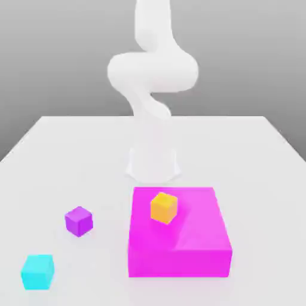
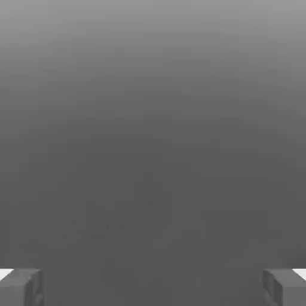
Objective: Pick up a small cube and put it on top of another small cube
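Observation:
A small orange cube [image 1: 164, 207] sits tilted on top of a large magenta block [image 1: 197, 245]. On the white table, a small purple cube [image 1: 79, 220] lies to the exterior view's left of the block. A slightly larger cyan cube [image 1: 37, 271] rests near the front left corner. In the hand view my gripper [image 2: 153, 288] is open, its two grey fingertips [image 2: 21, 287] far apart with nothing between them, facing plain grey background. No cube is near the fingers.
The white arm [image 1: 153, 77] rises from its base [image 1: 153, 162] just behind the magenta block and curls upward out of the top of the exterior view. The white table [image 1: 72, 155] stretches wide around the cubes.

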